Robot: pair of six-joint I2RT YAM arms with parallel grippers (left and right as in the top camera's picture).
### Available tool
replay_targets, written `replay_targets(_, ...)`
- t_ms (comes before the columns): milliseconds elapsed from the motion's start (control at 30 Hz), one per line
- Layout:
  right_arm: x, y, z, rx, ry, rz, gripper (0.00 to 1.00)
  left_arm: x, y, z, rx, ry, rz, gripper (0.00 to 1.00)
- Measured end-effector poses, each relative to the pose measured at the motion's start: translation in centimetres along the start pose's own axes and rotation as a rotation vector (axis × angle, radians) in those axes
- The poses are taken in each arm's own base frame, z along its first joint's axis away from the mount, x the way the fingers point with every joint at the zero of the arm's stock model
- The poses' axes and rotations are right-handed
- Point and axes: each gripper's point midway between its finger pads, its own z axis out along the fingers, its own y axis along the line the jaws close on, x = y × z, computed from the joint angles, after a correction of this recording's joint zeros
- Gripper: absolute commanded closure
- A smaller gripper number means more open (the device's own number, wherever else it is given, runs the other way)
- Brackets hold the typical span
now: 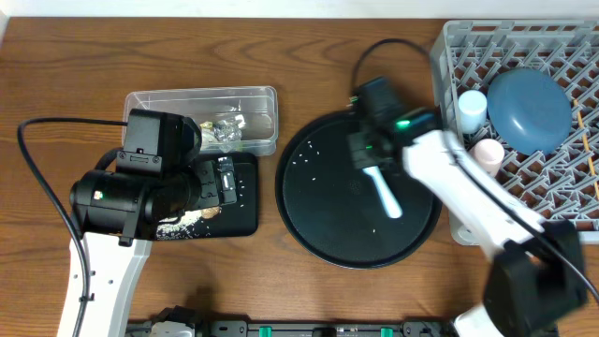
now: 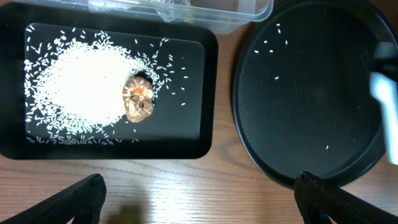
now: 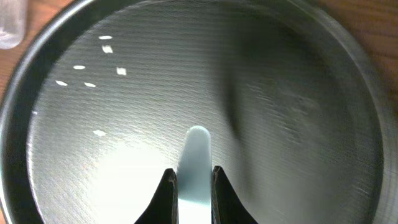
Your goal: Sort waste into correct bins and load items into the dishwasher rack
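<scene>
My right gripper (image 3: 193, 179) clamped on spoon (image 3: 198, 144), which juts toward 12 o'clock over round tray (image 3: 298, 93) | my left gripper (image 2: 199, 185) spread apart, flat black tray (image 2: 189, 127) at 11 o'clock

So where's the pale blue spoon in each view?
Overhead: spoon right of centre, held over the round black tray.
Left wrist: probably the pale blur at the right edge.
Right wrist: bottom centre, held in the right gripper.
Shared landmark: the round black tray.
</scene>
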Motion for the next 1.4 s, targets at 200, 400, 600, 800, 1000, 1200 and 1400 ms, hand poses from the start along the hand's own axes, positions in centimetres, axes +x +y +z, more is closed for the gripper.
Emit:
replay_targets(200, 0.7, -6.5, -4.8, 0.055, -0.017, 0.059, 0.99, 0.0, 0.0, 0.0, 0.000, 0.000, 0.000, 0.02)
replay_targets(400, 2.2, -12.5, -6.7, 0.086, 0.001, 0.137, 0.99, 0.0, 0.0, 0.0, 0.000, 0.000, 0.000, 0.02)
replay_targets(600, 2.0, -11.7, -6.8, -0.068, -0.015, 0.100, 0.99, 0.0, 0.0, 0.0, 0.000, 0.000, 0.000, 0.02)
replay_targets(800, 2.2, -7.4, -6.9, -0.181, 0.005, -0.009, 0.98, 0.0, 0.0, 0.0, 0.000, 0.000, 0.000, 0.02)
replay_targets(1000, 4.0, -3.4, -6.6, -0.227, 0.070, -0.118, 0.82, 0.0, 0.0, 0.0, 0.000, 0.000, 0.000, 0.02)
replay_targets(1200, 7.3, -3.0, -2.8, -0.157, 0.163, -0.198, 0.57, 0.0, 0.0, 0.0, 0.000, 0.000, 0.000, 0.02)
replay_targets(1400, 7.7, -4.1, 0.5, -0.095, 0.121, -0.205, 0.58, 0.0, 0.0, 0.0, 0.000, 0.000, 0.000, 0.02)
